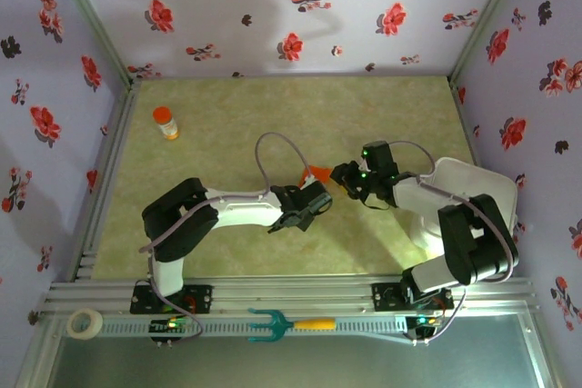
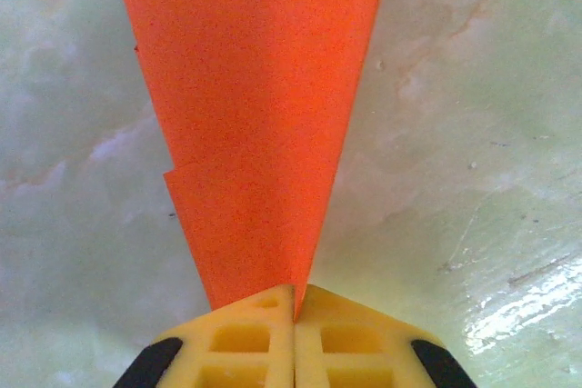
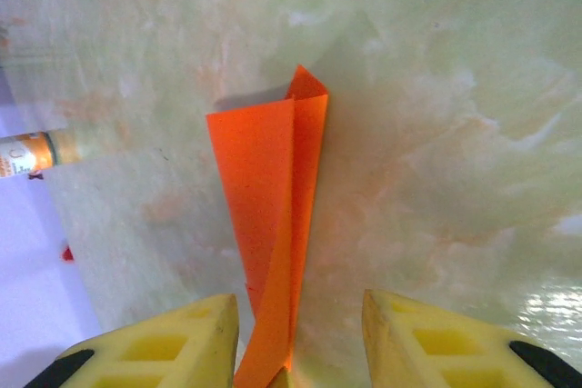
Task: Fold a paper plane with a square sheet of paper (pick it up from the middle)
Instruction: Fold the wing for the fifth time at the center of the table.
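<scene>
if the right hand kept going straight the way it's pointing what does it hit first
The folded orange-red paper: it sits between the open fingers of the right hand, close by one of them, and runs ahead. Past its far end I see greenish marbled tabletop, though depth is unclear.

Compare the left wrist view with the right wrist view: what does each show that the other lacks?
Left wrist: the left end effector pinched shut on the narrow tip of the paper. Right wrist: the right end effector open astride the paper's near end, and a bottle at the left edge. Both: the folded orange paper against the marbled table.
</scene>
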